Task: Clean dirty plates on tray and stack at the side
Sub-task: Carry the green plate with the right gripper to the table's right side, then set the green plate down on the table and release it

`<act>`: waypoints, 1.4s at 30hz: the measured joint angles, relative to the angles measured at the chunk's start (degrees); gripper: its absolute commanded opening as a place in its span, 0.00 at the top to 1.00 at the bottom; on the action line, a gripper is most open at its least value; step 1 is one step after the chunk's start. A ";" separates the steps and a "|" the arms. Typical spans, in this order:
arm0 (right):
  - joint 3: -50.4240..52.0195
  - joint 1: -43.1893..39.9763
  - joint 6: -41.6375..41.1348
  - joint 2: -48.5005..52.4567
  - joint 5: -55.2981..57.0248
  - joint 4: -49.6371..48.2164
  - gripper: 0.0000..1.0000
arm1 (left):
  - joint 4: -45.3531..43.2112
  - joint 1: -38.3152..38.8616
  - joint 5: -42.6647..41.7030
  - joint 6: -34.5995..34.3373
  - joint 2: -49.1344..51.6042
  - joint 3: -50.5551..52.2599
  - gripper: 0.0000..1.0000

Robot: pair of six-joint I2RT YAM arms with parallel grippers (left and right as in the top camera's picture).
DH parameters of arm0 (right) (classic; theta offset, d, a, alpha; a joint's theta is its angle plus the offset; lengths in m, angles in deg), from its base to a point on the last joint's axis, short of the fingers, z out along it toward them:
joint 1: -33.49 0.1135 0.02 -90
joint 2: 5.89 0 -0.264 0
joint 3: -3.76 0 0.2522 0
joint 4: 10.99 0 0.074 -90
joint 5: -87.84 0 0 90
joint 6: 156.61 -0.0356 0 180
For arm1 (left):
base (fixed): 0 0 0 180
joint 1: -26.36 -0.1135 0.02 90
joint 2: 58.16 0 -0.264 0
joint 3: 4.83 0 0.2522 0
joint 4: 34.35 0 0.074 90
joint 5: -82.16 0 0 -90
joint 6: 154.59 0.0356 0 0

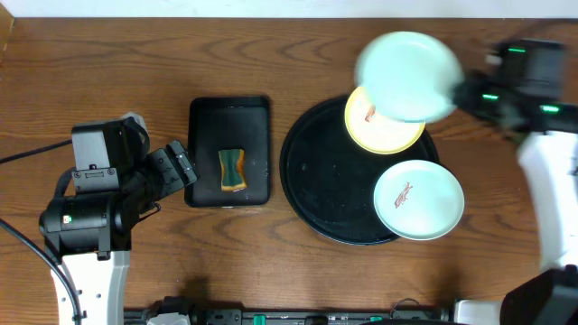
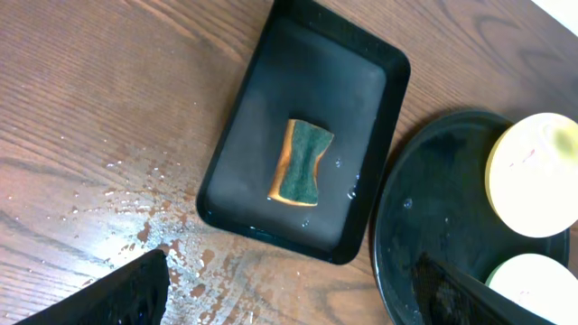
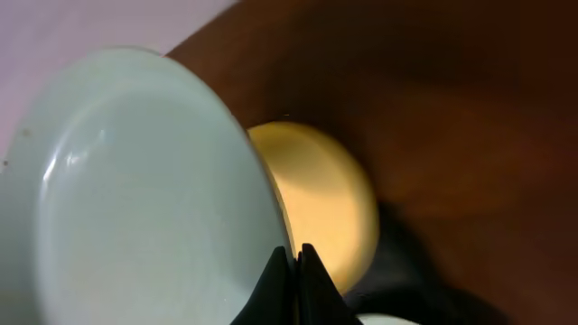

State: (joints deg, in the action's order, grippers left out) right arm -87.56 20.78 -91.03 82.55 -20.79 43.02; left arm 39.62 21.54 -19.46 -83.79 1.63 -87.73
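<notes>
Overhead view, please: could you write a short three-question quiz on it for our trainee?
1. True or false: the sponge lies in the rectangular tray.
2. Which plate does the right gripper hold? A the yellow one; B a mint one; C none.
3. How many plates rest on the round tray?

Key: 1 true. 2 B, the lifted mint plate. 3 two: the yellow plate and the second mint plate.
</notes>
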 measured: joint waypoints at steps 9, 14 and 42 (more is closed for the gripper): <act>4.02 -21.81 -0.13 4.33 5.01 1.53 0.99 | 0.02 0.00 0.00 0.00 0.00 0.00 0.13; 11.41 -27.02 0.44 12.20 5.20 -6.34 0.99 | 0.00 0.00 0.00 0.00 0.00 0.00 0.13; 16.68 3.87 6.25 0.02 16.83 16.46 0.43 | 0.02 0.00 0.00 0.00 0.00 0.00 0.13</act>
State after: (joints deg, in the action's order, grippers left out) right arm -70.88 24.65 -84.78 82.57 -3.96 59.48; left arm 39.64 21.54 -19.46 -83.79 1.63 -87.73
